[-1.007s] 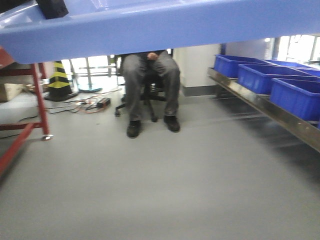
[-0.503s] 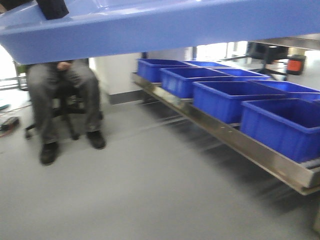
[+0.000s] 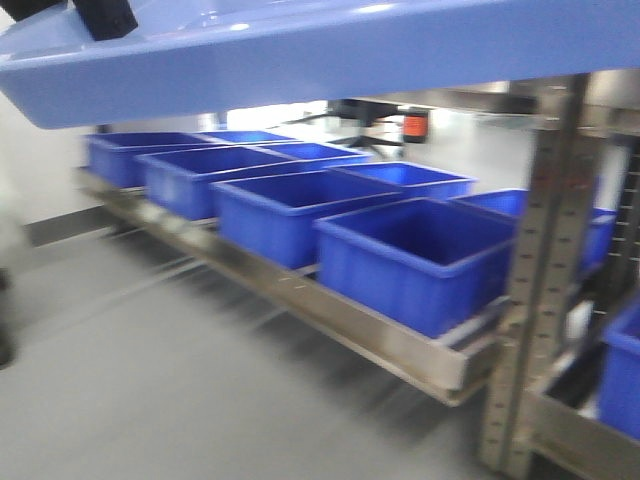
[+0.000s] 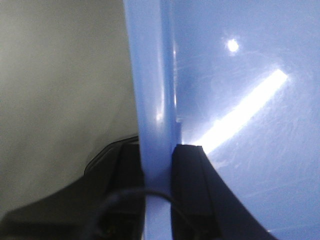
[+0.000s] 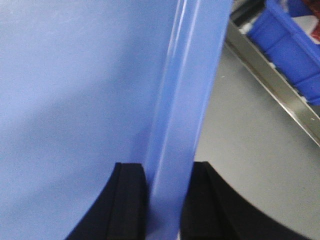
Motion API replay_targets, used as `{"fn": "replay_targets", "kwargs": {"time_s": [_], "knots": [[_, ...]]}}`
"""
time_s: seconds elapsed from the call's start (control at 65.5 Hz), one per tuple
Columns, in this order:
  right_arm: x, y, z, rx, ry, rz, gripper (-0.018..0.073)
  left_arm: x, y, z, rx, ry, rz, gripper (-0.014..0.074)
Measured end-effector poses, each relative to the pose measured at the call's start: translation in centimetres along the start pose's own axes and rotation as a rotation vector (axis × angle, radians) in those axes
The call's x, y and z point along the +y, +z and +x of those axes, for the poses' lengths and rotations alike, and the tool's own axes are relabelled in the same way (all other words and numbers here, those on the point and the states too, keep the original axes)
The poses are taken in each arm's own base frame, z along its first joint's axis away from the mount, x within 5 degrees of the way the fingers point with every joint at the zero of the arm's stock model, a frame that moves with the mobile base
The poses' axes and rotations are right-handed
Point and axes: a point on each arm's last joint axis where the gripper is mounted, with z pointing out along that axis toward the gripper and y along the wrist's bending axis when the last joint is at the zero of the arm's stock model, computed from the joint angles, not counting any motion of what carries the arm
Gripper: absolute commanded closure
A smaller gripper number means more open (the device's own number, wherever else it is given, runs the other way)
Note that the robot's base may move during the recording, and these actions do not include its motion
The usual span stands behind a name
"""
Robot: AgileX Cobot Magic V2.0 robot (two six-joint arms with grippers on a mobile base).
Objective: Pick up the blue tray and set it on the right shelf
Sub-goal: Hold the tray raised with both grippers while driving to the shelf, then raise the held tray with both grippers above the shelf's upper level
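The blue tray (image 3: pixel 350 50) is smooth, glossy periwinkle plastic, shallow, with a rounded corner and a rolled rim. It spans the top of the front view, held in the air above floor level, in front of the right shelf (image 3: pixel 370 335). The left gripper (image 4: pixel 159 162) has its two flat black fingers pressed against either side of that rim, clamped on the tray. To the right of these fingers lies the tray's shiny inner surface, marked by fine scratches and bright reflections of lamps. The right gripper (image 5: pixel 165 175) pinches the opposite rim in the same way, with the tray's pale blue surface to its left and the smooth grey floor (image 5: pixel 250 150) to its right. Only the front view shows the shelf whole: a reflective steel front rail, a perforated grey upright (image 3: pixel 535 280) and a row of deep, darker blue bins (image 3: pixel 410 260) with squared walls standing on it. The wrist views show the fingers' hold on the rim.
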Motion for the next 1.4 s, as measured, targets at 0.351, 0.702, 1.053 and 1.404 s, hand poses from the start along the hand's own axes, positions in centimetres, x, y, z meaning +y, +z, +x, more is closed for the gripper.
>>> {"fn": "replay_targets", "kwargs": {"time_s": [0.351,0.702,1.053,1.404], "knots": [[0.0,0.0,0.0,0.0,0.0,0.0,0.0503,0.0,0.0,0.0,0.0,0.0,0.0,0.0643],[-0.01,0.0,-0.01,-0.001,-0.001,0.002,0.0503,-0.02,0.0,0.01,0.001,-0.001,0.002,0.0643],[-0.07,0.0,-0.01,0.0,0.0,0.005,0.0503,-0.04,0.0,0.01,0.001,-0.002,0.004,0.0643],[-0.07,0.0,-0.01,0.0,0.0,0.005,0.0503,-0.04,0.0,0.01,0.001,-0.002,0.005,0.0643]]}}
